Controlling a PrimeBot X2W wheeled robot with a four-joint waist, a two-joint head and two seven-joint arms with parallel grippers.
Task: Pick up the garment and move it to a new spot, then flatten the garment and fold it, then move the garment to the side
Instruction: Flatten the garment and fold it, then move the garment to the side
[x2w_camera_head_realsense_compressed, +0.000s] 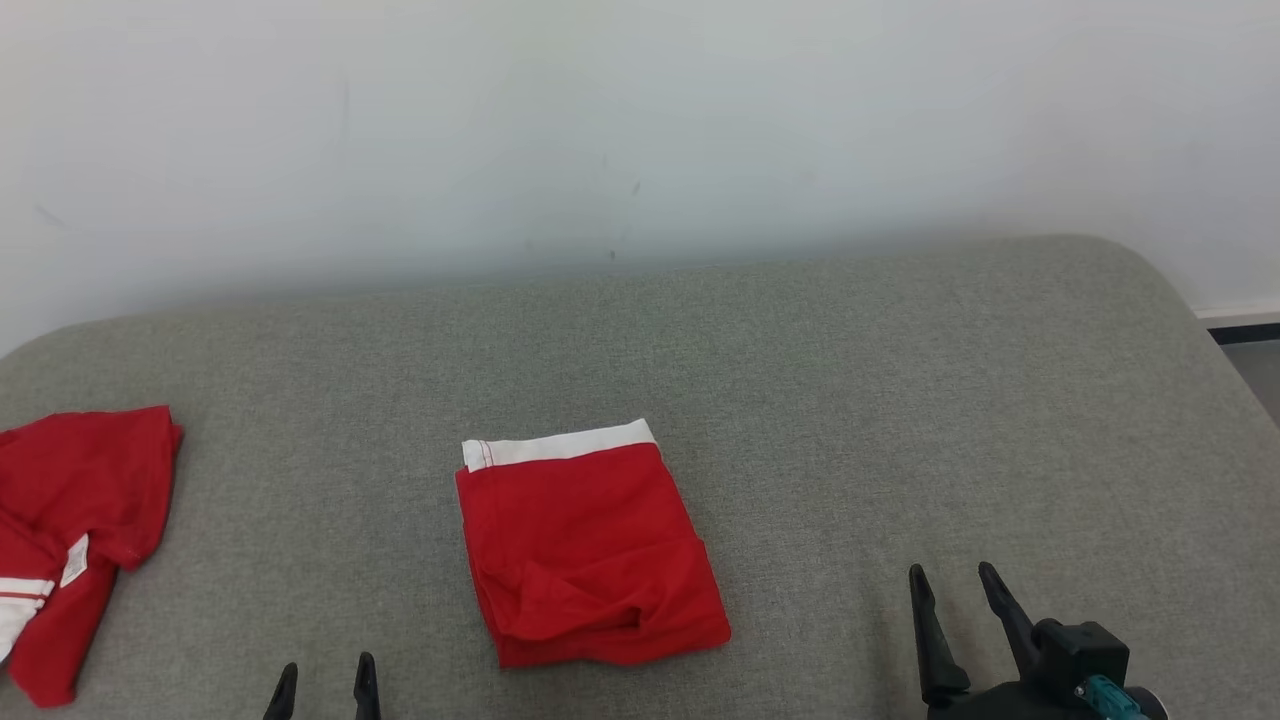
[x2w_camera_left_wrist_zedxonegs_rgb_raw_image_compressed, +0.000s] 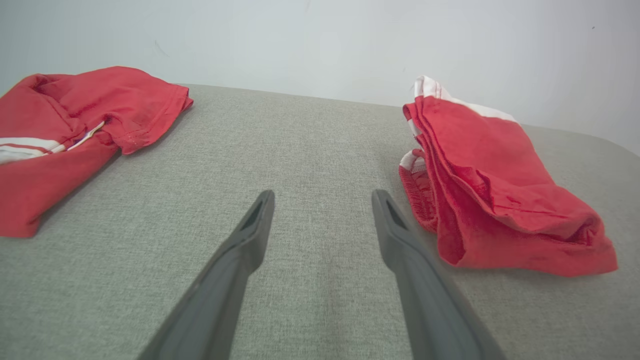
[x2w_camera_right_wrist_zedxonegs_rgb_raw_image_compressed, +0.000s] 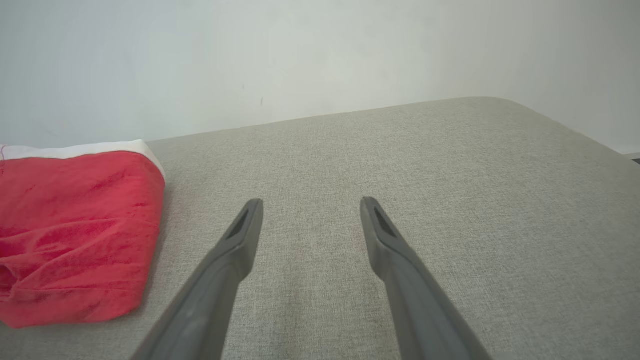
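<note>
A folded red garment (x2w_camera_head_realsense_compressed: 590, 550) lies mid-table (x2w_camera_head_realsense_compressed: 900, 400), a rumpled red garment (x2w_camera_head_realsense_compressed: 70, 520) at left, while the left gripper (x2w_camera_head_realsense_compressed: 325, 672) and right gripper (x2w_camera_head_realsense_compressed: 951, 572) flank it, fingers spread, empty.

The right gripper (x2w_camera_head_realsense_compressed: 953, 580) ends in 2 long black fingers (x2w_camera_head_realsense_compressed: 930, 640), slim and tapering to pointed tips, set in a boxy matt black housing (x2w_camera_head_realsense_compressed: 1085, 648) with square edges. A small teal fitting (x2w_camera_head_realsense_compressed: 1102, 692) sticks out at the housing's lower side. The left gripper (x2w_camera_head_realsense_compressed: 325, 690) has 2 matching black tips. Seen close in the wrist views, the fingers are dark grey with a smooth, dull finish, flat-sided and widening toward the base, and each carries a narrow elongated recess (x2w_camera_left_wrist_zedxonegs_rgb_raw_image_compressed: 251, 218) on its inner face just behind the tip
</note>
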